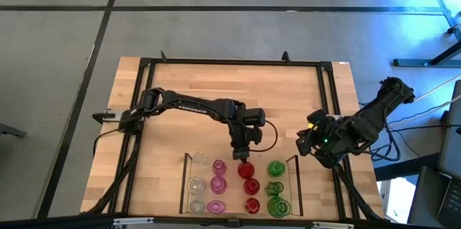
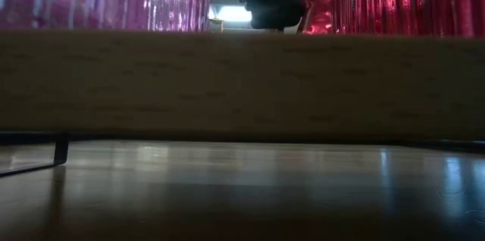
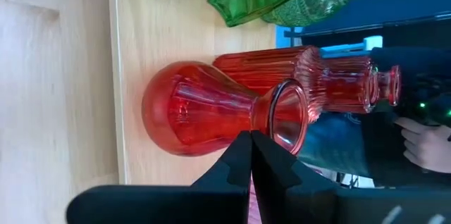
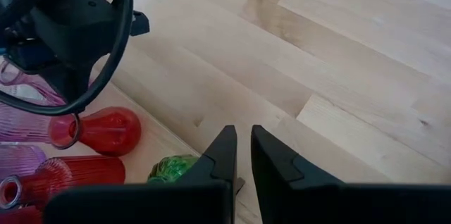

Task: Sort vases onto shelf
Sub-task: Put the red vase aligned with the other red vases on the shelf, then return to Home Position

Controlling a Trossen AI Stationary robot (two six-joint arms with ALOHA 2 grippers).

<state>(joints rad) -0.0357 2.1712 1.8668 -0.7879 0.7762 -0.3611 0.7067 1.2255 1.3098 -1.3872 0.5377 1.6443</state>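
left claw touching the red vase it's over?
Cannot tell. In the left wrist view the shut left claw meets the red vase rim, but overlap hides any gap.
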